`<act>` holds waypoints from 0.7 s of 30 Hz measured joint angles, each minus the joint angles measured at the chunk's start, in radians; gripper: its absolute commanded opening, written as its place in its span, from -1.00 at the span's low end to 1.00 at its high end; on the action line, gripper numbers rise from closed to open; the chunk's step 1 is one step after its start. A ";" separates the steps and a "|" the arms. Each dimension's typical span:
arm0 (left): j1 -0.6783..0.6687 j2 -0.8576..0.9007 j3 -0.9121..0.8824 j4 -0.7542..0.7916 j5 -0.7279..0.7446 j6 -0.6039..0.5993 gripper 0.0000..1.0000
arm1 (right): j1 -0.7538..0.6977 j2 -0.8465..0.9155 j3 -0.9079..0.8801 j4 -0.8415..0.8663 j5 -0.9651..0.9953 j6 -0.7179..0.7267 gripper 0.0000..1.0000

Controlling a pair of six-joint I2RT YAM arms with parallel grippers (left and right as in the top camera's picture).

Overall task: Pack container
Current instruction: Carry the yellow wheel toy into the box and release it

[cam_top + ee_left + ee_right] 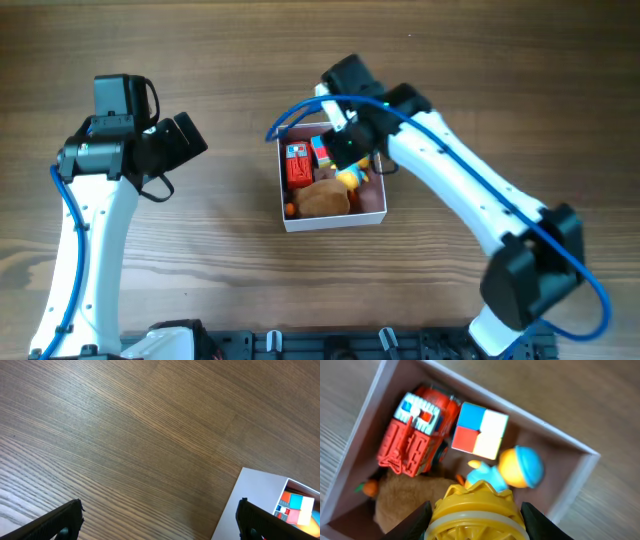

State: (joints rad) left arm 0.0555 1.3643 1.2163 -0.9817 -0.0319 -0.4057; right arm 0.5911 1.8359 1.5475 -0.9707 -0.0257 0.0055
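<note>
Seemingly a robotics lab bench. Shown by a wood-grain table (230, 60) filling each view, a white left arm (95, 230) and right arm (455, 185) based at a black rail (330, 345) on its near edge, and blue cables (65, 210) strung along both. Room beyond out of frame.

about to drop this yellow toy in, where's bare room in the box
Inside the container, bare floor shows mainly along the right wall beside the duck figure. The left side is crowded with truck, cube and plush. Bare table lies toward the left gripper.
</note>
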 measured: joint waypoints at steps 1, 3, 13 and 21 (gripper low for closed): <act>0.000 0.000 0.000 0.000 0.000 0.000 0.98 | 0.001 0.018 -0.002 -0.002 0.000 0.000 -0.91; 0.000 0.000 0.000 0.000 0.000 0.000 0.98 | 0.000 0.055 -0.002 -0.001 0.000 0.000 -0.91; 0.000 0.000 0.000 -0.002 0.000 0.000 0.98 | 0.000 0.140 -0.002 -0.001 0.000 0.005 0.47; 0.000 0.000 0.000 -0.002 0.000 0.000 0.98 | 0.000 0.140 -0.002 0.000 0.000 0.008 0.43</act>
State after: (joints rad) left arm 0.0555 1.3643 1.2163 -0.9833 -0.0319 -0.4057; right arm 0.5911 1.9755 1.5455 -0.9710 -0.0254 0.0139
